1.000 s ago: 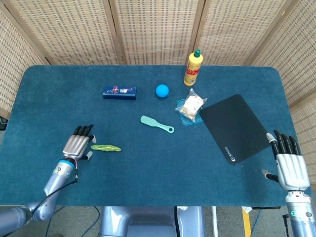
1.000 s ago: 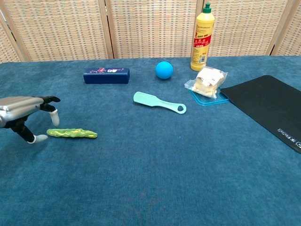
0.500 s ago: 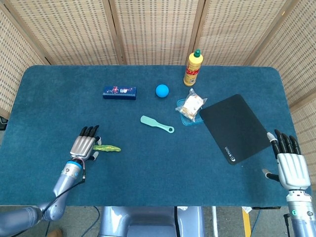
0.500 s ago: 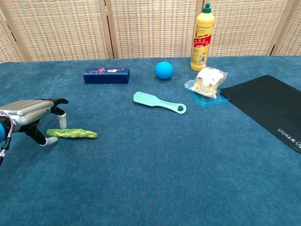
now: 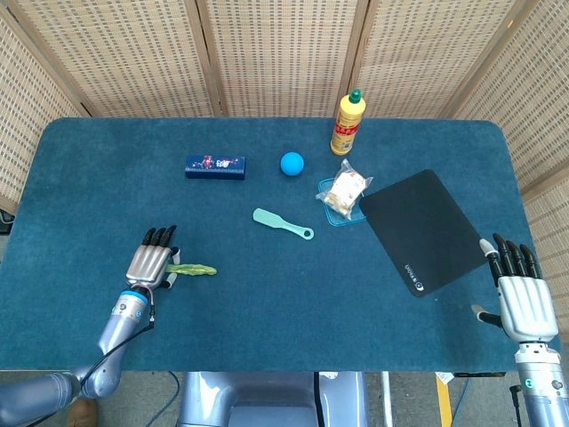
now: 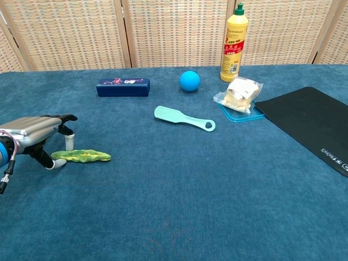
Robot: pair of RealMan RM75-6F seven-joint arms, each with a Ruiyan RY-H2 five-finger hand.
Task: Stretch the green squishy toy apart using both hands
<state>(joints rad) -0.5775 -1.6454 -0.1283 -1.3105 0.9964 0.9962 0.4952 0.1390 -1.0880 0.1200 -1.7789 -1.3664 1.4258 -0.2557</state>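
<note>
Head view: green squishy toy [image 5: 190, 269] lying flat on the blue table [image 5: 267, 302], near the front left, well apart from the other items. Left hand [image 5: 151, 264] set over the toy's near end, fingers stretched forward and close together; whether anything is pinched cannot be told from above. Right hand [image 5: 523, 298] far off at the front right corner, fingers spread, holding nothing.

Chest view: left hand [image 6: 38, 133] arched over the toy's [image 6: 81, 156] left tip, fingertips [image 6: 69, 142] down on either side of that end, touching or just about to pinch; toy not lifted. Right hand not visible here.

Judged progress: very early. At most one end contacted; left grip to be secured, right hand to cross over and take the other end, then the pull apart.
</note>
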